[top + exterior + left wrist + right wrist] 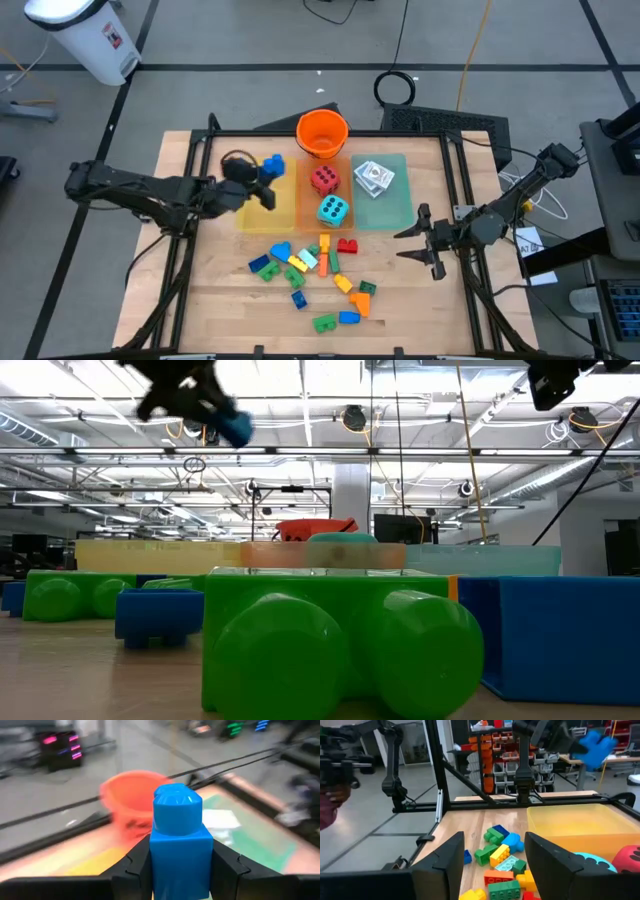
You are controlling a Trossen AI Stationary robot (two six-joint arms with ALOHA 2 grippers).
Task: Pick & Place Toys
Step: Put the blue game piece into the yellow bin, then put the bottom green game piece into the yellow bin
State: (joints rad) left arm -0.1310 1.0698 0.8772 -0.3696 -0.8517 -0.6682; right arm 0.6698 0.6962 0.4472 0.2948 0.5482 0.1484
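My left gripper (262,182) hangs above the yellow tray (262,208), shut on a blue brick (176,840); the low view shows the blue brick (237,428) high over the table. Beyond it stands the orange bucket (322,133). A red die (323,179) and a teal die (333,210) rest on the orange tray. White card packs (373,176) lie on the green tray (395,200). Several loose bricks (310,268) lie on the wood nearer the front. My right gripper (420,245) stands open at the table's right, with nothing between its fingers. My left gripper pinches the blue brick by two opposite sides of its body (154,857) between its two fingers (131,867). The fingers come from the table's left, slanting a little down. The brick's studded end (176,802) sticks out past the fingertips, and the brick is lifted clear of the tray.
Black frame rails (190,250) run along the table's left and right sides. A large green brick (340,640) and a blue one (560,635) lie near the front edge. Bare wood shows between the bricks and my right gripper.
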